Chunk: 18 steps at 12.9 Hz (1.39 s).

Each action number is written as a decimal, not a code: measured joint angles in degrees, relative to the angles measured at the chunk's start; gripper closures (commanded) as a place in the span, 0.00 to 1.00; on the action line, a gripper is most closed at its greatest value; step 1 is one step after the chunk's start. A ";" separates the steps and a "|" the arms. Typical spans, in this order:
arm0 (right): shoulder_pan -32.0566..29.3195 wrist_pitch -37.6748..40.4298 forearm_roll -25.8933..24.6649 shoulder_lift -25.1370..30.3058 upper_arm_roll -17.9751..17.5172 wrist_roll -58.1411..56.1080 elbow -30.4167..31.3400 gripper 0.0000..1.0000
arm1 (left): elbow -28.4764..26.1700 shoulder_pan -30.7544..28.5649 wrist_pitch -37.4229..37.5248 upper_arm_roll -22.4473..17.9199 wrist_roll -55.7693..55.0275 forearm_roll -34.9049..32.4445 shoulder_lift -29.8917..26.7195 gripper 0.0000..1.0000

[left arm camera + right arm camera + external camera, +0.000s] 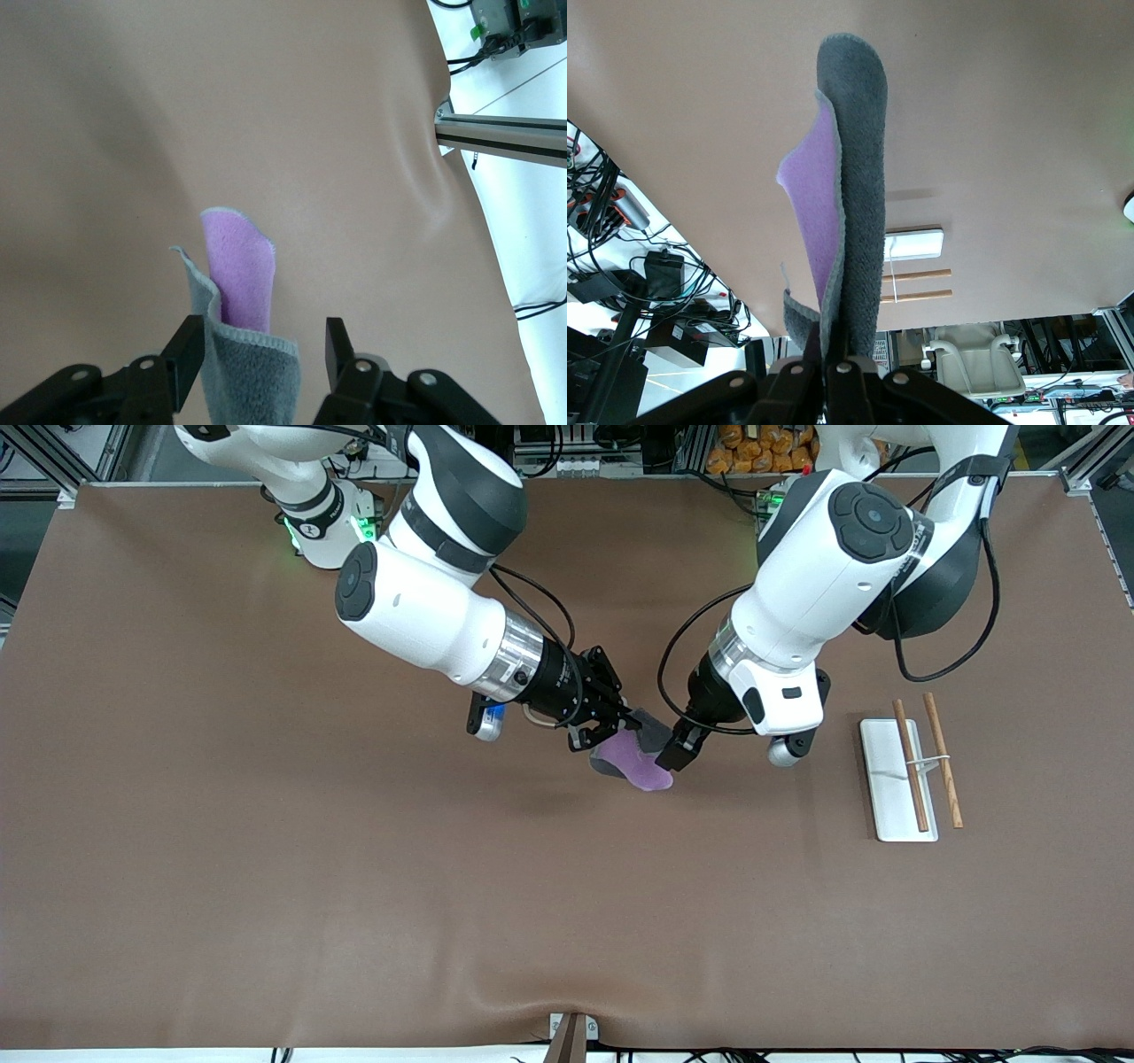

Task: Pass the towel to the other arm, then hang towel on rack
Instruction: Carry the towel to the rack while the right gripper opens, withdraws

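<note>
Hanging in the air over the middle of the table, the towel runs lengthwise straight out from the right gripper, purple face toward the front camera and grey edge toward the left gripper. The right gripper's fingers are clamped on one end. The left gripper's fingers stand parted around the towel's free end, one touching the grey face, well apart from the rack.

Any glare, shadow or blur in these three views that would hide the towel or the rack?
Front view: even light, only a faint shadow on the table under the towel; the rack is sharp. Left wrist view: towel crisp, bright white area off the table's edge. Right wrist view: towel sharp up close, rack small and softer.
</note>
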State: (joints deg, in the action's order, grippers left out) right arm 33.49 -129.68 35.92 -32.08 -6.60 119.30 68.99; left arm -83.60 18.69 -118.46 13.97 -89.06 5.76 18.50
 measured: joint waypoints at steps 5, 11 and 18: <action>0.00 0.00 0.00 0.00 0.01 0.28 0.00 1.00 | 0.27 0.00 0.00 -0.01 0.00 0.00 0.00 1.00; -0.05 0.00 0.03 0.00 0.37 0.60 -0.05 0.00 | 0.93 -0.22 0.00 -0.27 3.82 -0.03 -0.06 1.00; -2.03 7.18 0.01 0.57 1.25 0.47 -0.58 0.00 | 1.18 -4.45 8.56 -1.39 23.01 -0.18 -0.89 1.00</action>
State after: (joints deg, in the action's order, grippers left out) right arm 31.46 -122.50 35.93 -31.51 -5.35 119.77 68.41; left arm -82.42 14.24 -109.90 12.58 -66.05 5.58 17.62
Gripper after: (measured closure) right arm 0.040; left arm 0.974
